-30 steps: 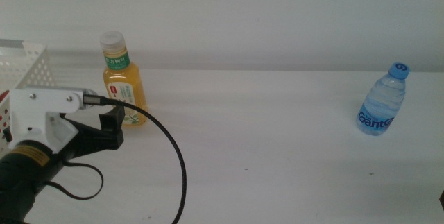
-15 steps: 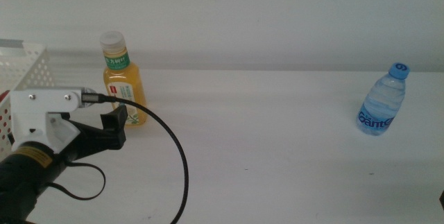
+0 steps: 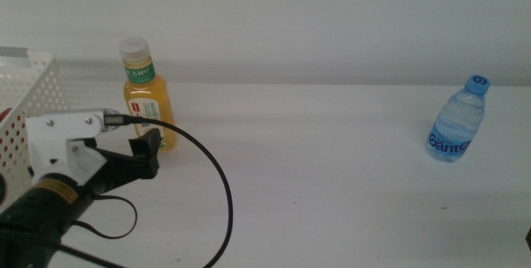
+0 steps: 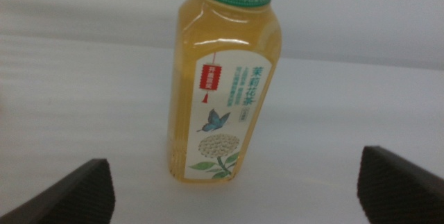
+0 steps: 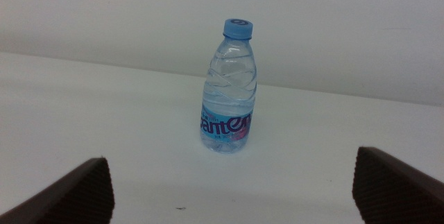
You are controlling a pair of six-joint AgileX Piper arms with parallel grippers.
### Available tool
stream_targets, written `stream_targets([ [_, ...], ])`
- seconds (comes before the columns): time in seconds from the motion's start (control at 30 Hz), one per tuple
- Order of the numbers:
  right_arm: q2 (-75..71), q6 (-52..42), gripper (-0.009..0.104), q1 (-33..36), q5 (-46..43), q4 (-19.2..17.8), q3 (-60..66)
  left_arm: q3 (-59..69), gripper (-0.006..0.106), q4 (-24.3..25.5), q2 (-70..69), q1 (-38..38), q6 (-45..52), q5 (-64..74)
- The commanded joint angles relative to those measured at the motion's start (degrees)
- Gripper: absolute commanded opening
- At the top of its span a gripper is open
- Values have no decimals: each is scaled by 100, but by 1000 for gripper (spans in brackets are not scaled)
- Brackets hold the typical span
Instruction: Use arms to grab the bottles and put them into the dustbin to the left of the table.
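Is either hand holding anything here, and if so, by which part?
Nothing is held. The left hand is open in front of the tea bottle; the right hand is open, facing the water bottle.

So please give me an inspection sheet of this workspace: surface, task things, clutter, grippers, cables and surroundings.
Surface: white table, bare between the bottles.
Job's things: amber tea bottle upright beside the white dustbin; water bottle upright, far right.
Clutter: nothing seen.
Grippers: left gripper open, facing the tea bottle, not touching; right gripper open, facing the water bottle from a distance.
Cables: black cable loops from the left arm.
Surroundings: plain white wall.
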Motion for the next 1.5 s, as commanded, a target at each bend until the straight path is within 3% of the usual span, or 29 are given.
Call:
stream_targets([
  [0.0, -227, -54, 92, -18, -68, -18, 243, -3, 94, 61, 381, -30, -143, -704],
  [0.13, -227, -54, 92, -18, -68, -18, 243, -42, 94, -10, 976, -30, -118, -1631],
  [0.4, -227, -54, 92, -18, -68, -18, 243, -528, 94, 163, 1910, -30, 57, -2103],
  [1.47, -227, -54, 92, -18, -68, -18, 243, -1403, 94, -169, 2299, -30, 182, -1655],
])
